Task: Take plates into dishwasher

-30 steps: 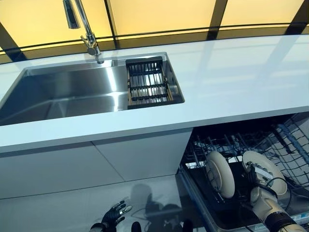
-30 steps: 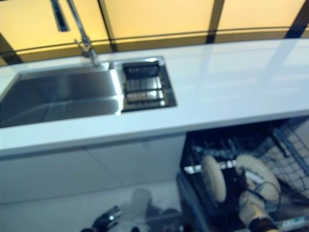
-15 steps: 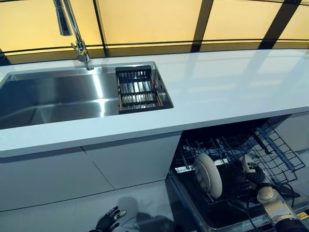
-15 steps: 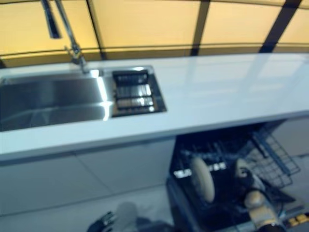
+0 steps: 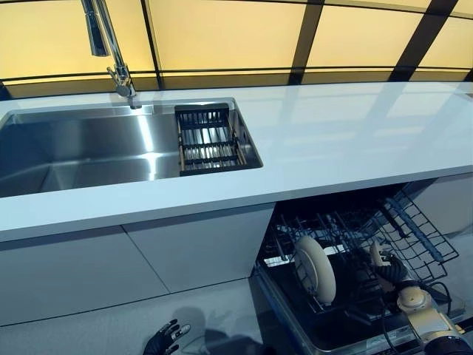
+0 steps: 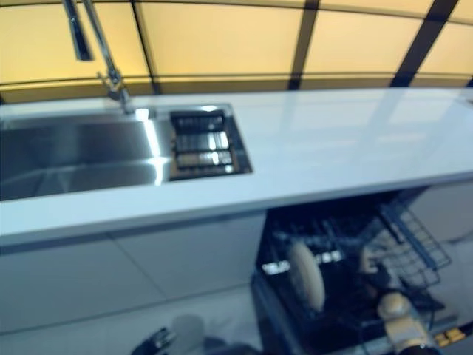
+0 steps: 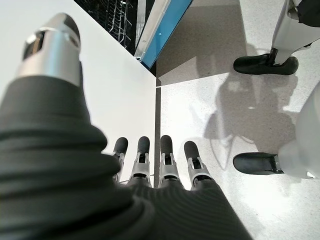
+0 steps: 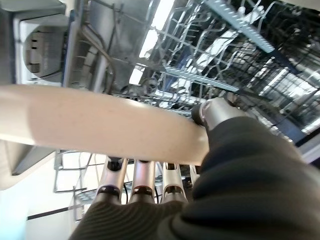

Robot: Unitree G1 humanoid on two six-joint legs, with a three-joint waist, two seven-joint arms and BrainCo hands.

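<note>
Plate (image 8: 100, 122) in my right hand (image 5: 395, 270) sits edge-up over the dishwasher's lower rack (image 5: 414, 237), thumb on one face and fingers (image 8: 142, 180) behind, so it can drop between the tines. Another plate (image 5: 314, 268) already stands upright there, well apart. Whether mine touches the tines, I can't quite tell. My left hand (image 7: 155, 160) hangs in front of the cabinets, well above the floor, fingers relaxed, holding nothing.

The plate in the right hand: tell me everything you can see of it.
The plate in the right hand is cream-coloured, round and plain, looking like ceramic or melamine. It is held on edge, nearly upright, over the dishwasher's pulled-out lower rack, to the right of a second plate already standing in the tines. The right hand pinches its rim, thumb on one face and fingers on the other. Whether it touches the rack cannot be told.
</note>
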